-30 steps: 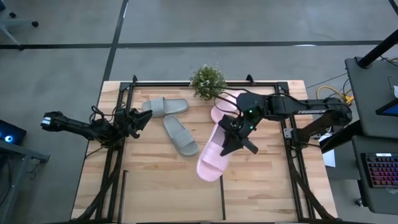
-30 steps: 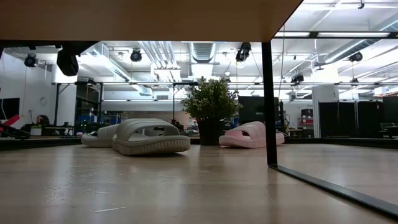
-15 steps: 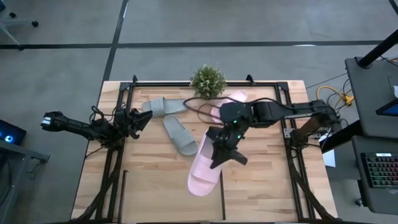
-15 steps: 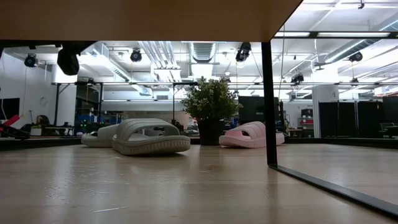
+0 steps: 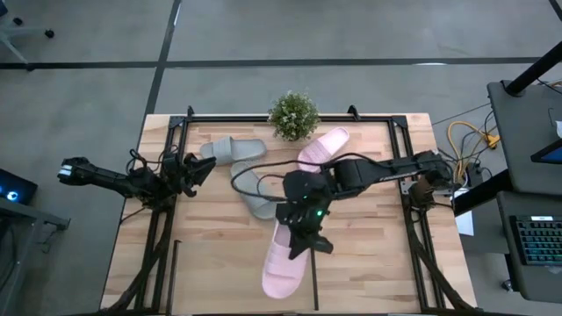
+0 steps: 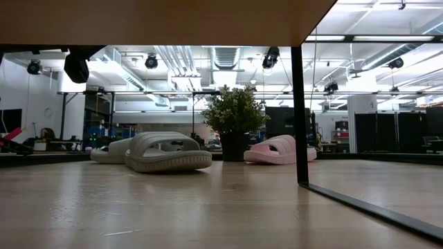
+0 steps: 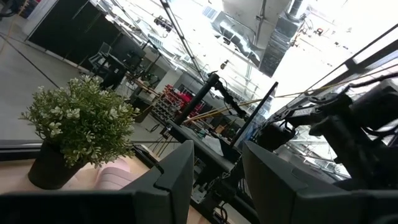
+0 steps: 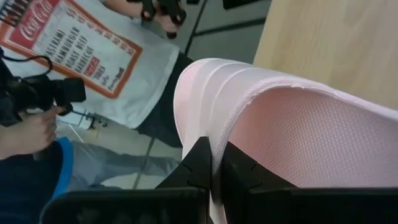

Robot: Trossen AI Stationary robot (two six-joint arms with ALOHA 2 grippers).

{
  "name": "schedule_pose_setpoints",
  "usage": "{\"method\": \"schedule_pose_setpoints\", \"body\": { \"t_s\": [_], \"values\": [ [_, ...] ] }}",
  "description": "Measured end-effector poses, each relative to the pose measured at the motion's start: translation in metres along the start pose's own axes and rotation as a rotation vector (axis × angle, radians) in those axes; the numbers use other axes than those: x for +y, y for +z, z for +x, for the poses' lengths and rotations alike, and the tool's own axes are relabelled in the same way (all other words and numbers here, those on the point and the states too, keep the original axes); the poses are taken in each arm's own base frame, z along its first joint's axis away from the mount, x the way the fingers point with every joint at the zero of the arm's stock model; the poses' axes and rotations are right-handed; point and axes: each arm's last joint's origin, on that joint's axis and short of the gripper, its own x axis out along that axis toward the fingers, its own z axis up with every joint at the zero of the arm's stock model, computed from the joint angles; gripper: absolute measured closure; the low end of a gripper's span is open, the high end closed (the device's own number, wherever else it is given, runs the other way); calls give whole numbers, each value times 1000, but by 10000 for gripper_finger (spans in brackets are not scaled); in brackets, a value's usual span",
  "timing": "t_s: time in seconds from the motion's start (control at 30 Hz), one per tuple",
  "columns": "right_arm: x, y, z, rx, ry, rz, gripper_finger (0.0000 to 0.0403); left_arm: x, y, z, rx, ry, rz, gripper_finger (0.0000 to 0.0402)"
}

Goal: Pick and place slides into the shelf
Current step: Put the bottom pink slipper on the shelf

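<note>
My right gripper [image 5: 303, 239] is shut on a pale pink slide [image 5: 283, 263], held in the air over the table's near middle. The other pink slide [image 5: 323, 147] lies flat at the far side beside a potted plant [image 5: 293, 114]. Two grey-green slides [image 5: 233, 149] [image 5: 255, 195] lie soles down at the far left. The shelf shows as thin black upright bars [image 5: 314, 283] [image 6: 299, 111] near the front edge. My left gripper [image 5: 198, 167] waits open at the left edge, nothing between its fingers [image 7: 180, 180]. My right gripper pinches a thin edge of the pink slide [image 8: 214, 152] between its two fingers [image 8: 199, 168]; whether it is the strap or the side wall I cannot tell. The fingers come from the table's right, slanting down. The slide is lifted clear, its length running toward the near edge.
The black arm frames [image 5: 164, 219] [image 5: 413, 219] flank the wooden table. Bare wood [image 5: 224, 263] lies at the near left. Beyond the near edge, in the right wrist view, are a white T-shirt with a red print and a person's hand [image 8: 28, 134].
My right gripper has carried the pink slide from the table's middle toward the near edge and somewhat left, staying shut on it. The slide has stayed clear of the table and turned to lie more lengthwise toward the near edge.
</note>
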Motion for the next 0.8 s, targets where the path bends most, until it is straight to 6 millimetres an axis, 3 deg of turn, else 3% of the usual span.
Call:
{"method": "schedule_pose_setpoints", "body": {
  "t_s": [0.47,0.8],
  "values": [
    [2,-3,29,81,15,-37,394,0,0,0,-1,0,-2,278],
    [4,-4,32,89,21,-66,394,0,0,0,1,2,-1,278]
  ]
}}
